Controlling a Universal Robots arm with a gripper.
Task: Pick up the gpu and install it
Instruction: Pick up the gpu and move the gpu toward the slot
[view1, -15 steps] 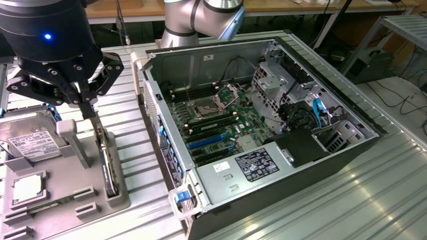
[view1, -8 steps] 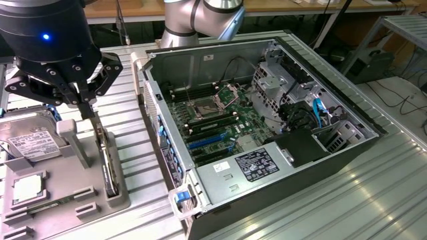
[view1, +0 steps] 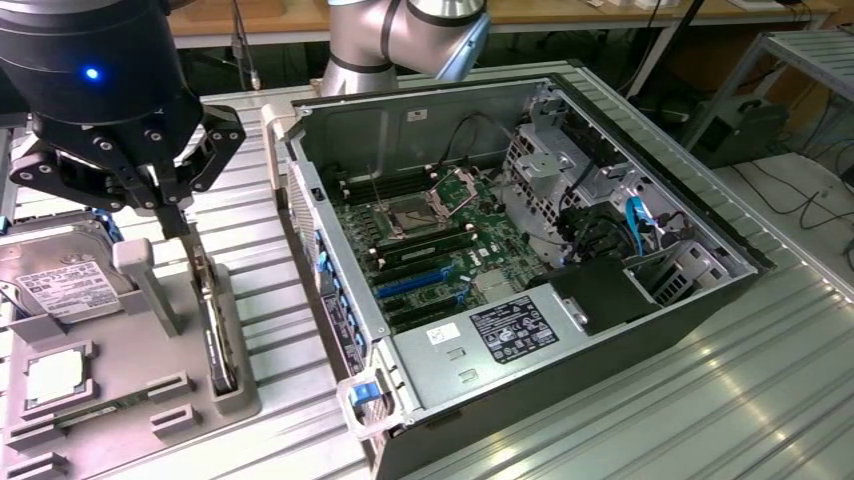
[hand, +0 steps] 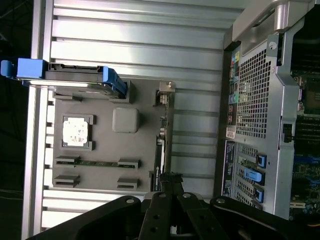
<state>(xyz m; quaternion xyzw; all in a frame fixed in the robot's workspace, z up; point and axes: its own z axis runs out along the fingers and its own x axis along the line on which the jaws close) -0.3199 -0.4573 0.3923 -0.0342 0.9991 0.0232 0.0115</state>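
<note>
Gripper (view1: 178, 228) shut beside gpu (view1: 222, 340) upper edge — card upright in grey holder (view1: 127, 365)

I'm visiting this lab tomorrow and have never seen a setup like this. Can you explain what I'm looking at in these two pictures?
One picture comes from a camera beside the bench. The other comes from a camera on the robot arm's wrist, looking down past its own gripper. The black gripper works as the arm's hand. It is shut beside the upper edge of the graphics card, which stands on edge in a slot of a grey tray. The tray also holds a hard drive and a square processor chip. Next to the tray, on the ribbed metal table, lies an open computer case with its main board showing.
</note>
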